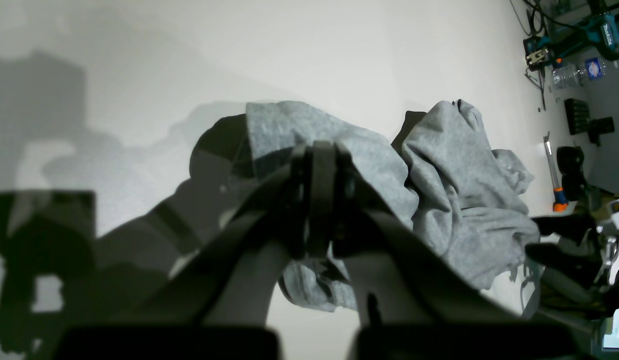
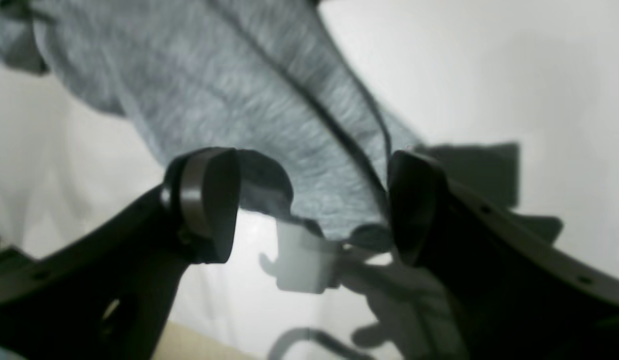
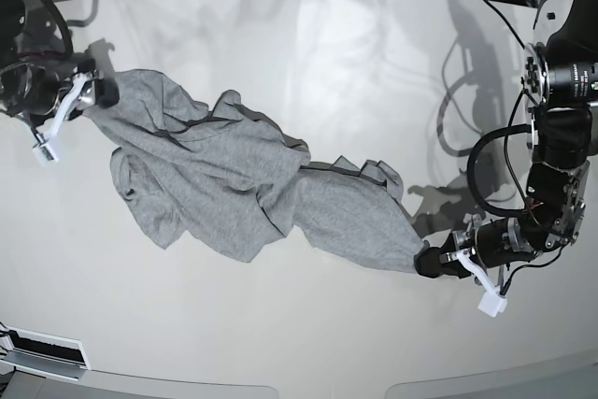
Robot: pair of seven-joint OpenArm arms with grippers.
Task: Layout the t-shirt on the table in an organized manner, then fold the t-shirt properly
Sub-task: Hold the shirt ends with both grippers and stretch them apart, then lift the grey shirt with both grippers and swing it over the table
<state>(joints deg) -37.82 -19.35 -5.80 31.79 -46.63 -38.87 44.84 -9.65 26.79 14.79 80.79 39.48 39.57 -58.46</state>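
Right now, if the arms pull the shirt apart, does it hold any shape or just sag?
Likely sags: the t-shirt lies rumpled in soft folds and ridges across the table, so it looks limp. It probably slides easily, since the tabletop looks glossy. Only the left gripper pinches a corner; the right gripper stands open around the cloth edge, so one-sided pulling would likely drag it.

— What do you see of your arms?
— Black jointed links on the left arm point(image 3: 559, 151), looped black cables, white clips by each gripper, dark curved fingers point(image 2: 204, 205).
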